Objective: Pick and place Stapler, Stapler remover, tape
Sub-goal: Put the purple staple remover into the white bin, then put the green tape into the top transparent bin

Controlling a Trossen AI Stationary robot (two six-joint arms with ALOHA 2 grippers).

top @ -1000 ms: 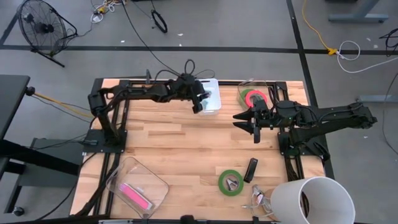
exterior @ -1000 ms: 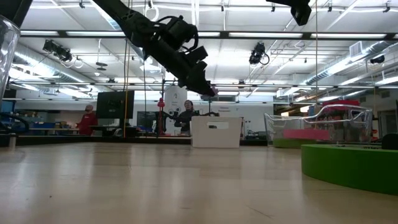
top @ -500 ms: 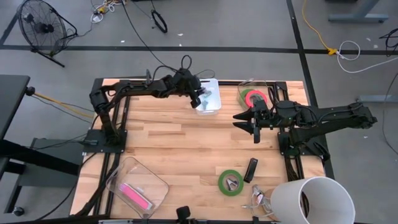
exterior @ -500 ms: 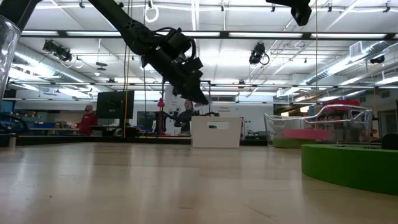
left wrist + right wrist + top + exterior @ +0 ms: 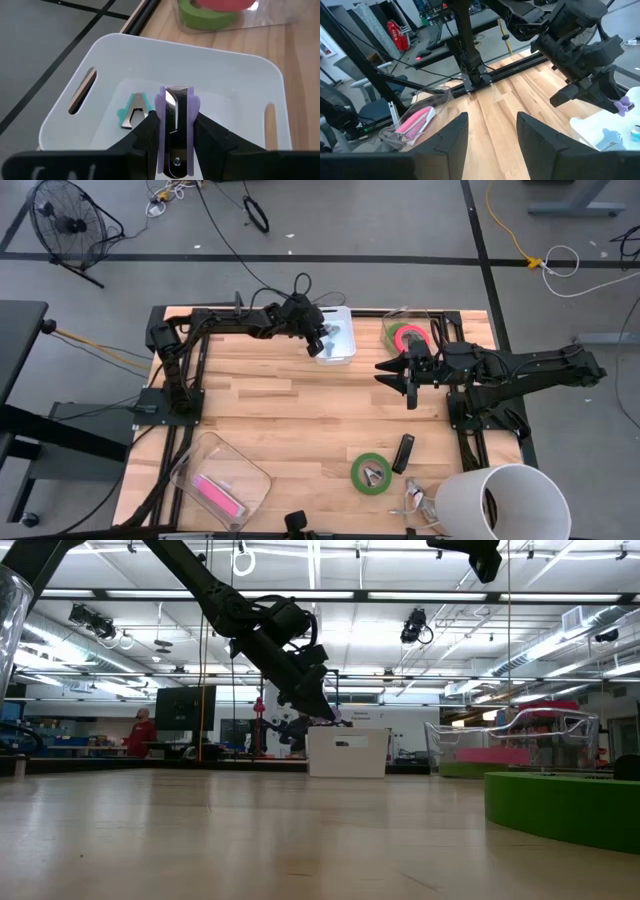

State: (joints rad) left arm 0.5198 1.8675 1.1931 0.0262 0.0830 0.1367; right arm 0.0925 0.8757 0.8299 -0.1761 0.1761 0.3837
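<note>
- Staple remover with purple plastic sides and a metal middle [image 5: 175,131] is pinched between the fingers of the left gripper [image 5: 322,340], which hangs over the white plastic bin with slot handles [image 5: 345,352] at the far edge of the wooden table [image 5: 290,410].
- Inside the white bin lies a teal staple remover with metal claws [image 5: 133,112], on the bottom, a little beside the purple one.
- To the right of the bin a clear plastic container [image 5: 425,325] holds a red tape roll [image 5: 409,338] on top of a green tape roll [image 5: 389,332].
- The right gripper [image 5: 408,380] stays in the air over the right-middle of the table, fingers apart and empty.
- A second green tape roll [image 5: 371,473] lies flat at the near right, with a small metal object in its centre; I cannot tell what it is.
- A black stapler [image 5: 403,452] lies just beside this roll, on its right.
- A clear container with a pink object [image 5: 219,477] sits at the near left.
</note>
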